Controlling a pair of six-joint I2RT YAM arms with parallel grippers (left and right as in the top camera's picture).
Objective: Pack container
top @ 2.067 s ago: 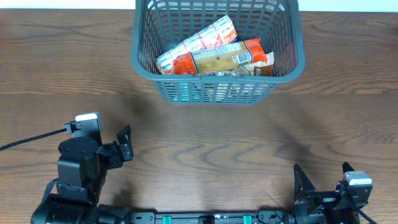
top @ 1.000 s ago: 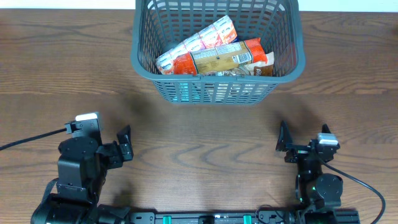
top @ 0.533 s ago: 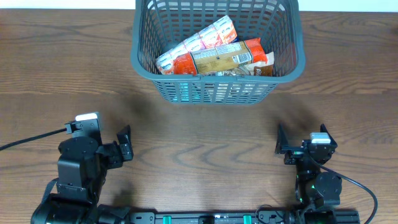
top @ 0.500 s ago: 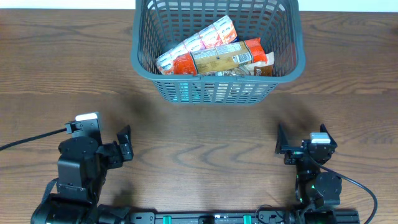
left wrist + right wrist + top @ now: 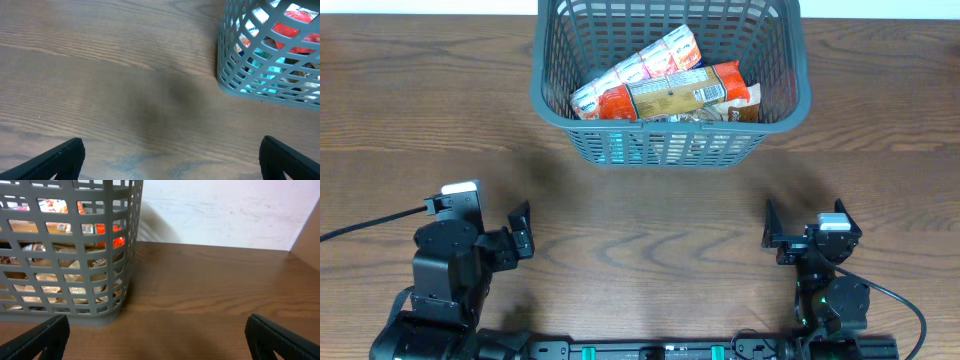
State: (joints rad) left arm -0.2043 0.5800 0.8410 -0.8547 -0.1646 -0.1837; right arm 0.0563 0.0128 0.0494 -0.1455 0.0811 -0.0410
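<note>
While both arms sit low in the overhead frame, the container (image 5: 668, 150) stands at top centre on the wooden table (image 5: 650, 230), with snack packs (image 5: 660, 85) lying inside it. Left gripper (image 5: 170, 159): jaws spread wide, nothing between them, container at upper right of its wrist view. Right gripper (image 5: 156, 337): jaws likewise wide apart, empty, container at upper left of its view

The right gripper (image 5: 804, 222) has come forward from the near edge of the surface and moved to its own left since two seconds ago. The container (image 5: 670, 130) now stands closer, ahead of it and to its left. The move was over by half a second ago.
</note>
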